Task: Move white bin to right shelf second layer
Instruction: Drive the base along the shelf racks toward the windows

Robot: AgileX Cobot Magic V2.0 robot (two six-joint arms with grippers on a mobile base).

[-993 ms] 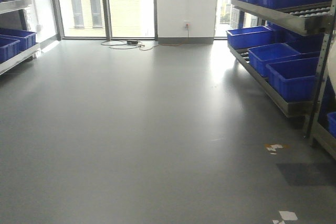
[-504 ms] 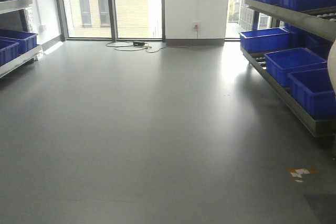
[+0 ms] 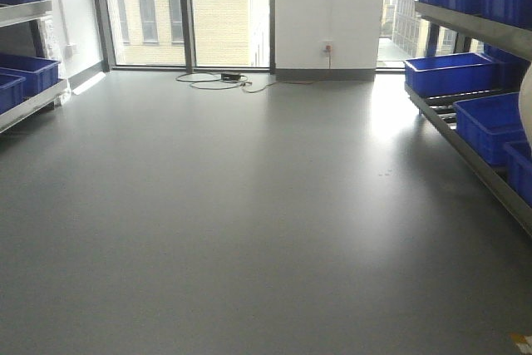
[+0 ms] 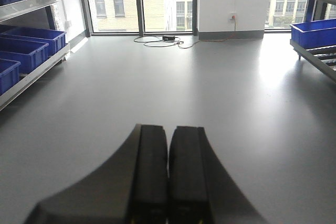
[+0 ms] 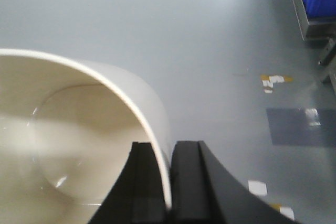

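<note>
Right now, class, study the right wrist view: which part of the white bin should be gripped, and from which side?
Grip the white bin by its thin rim wall, coming over the open mouth, one finger inside, one outside. The walls are smooth, curved and handle-free, so only the rim offers a pinch. The right gripper pinches it this way.

Storeroom or warehouse-type hall. Evidence: steel racks [image 3: 470, 27] along both sides, with roller rails [image 3: 440, 99]; rows of identical blue crates [image 3: 445, 72] on them; wide bare grey floor [image 3: 249, 205] with tape marks [image 5: 273, 81]; tall windows [image 3: 187, 14] at the far end; white wall with a socket [image 3: 327, 46]; loose cable [image 3: 216, 82] lying on the floor.
</note>
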